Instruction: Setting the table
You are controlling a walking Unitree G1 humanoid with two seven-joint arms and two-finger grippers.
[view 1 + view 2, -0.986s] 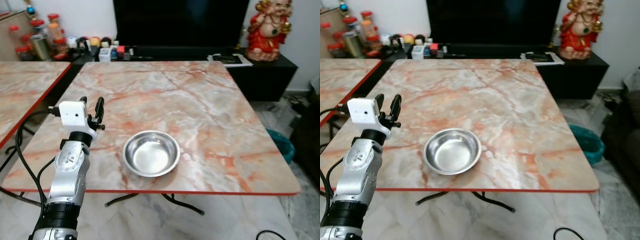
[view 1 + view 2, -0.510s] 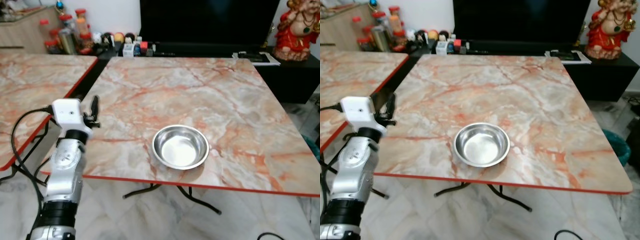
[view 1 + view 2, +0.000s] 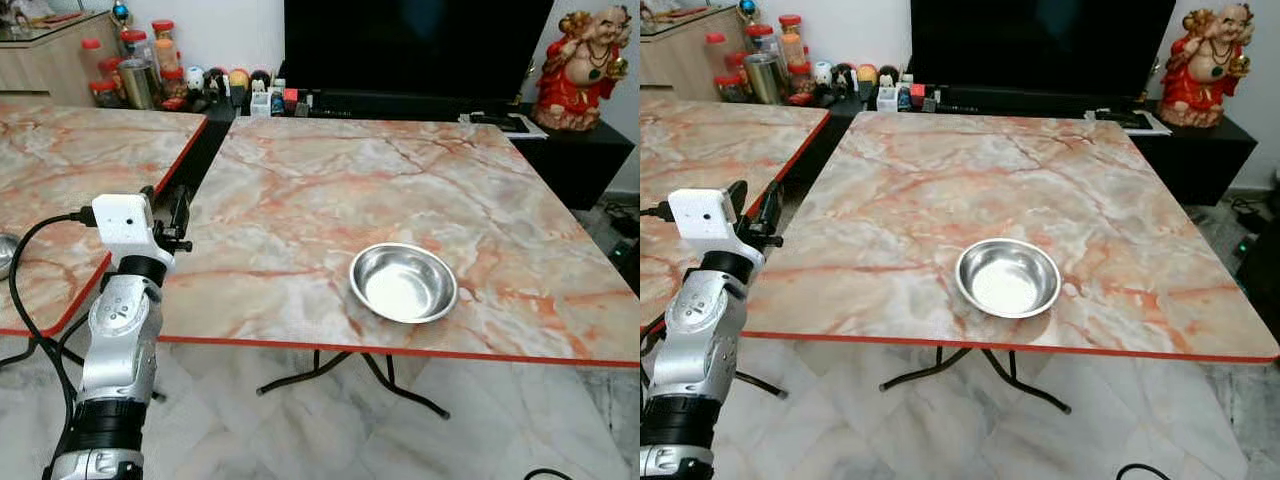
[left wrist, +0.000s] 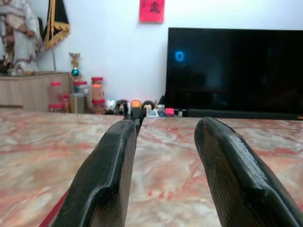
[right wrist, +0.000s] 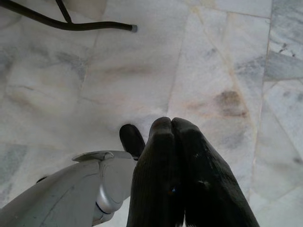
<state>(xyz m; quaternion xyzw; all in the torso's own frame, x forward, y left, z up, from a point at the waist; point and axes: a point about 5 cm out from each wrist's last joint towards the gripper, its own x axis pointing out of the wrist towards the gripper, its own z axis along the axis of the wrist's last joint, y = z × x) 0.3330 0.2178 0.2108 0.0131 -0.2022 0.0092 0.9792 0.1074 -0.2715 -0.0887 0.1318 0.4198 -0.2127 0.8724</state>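
Two grippers empty: left gripper (image 4: 165, 179) open beside table (image 3: 300, 200) edge, right gripper (image 5: 173, 189) closed over floor (image 5: 142, 71).

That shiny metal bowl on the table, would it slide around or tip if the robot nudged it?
The steel bowl looks thin and empty, so probably light and stiff. On the polished marble table it would likely slide rather than tip, being wide and shallow. Its smooth rim may be slippery for the open left gripper.
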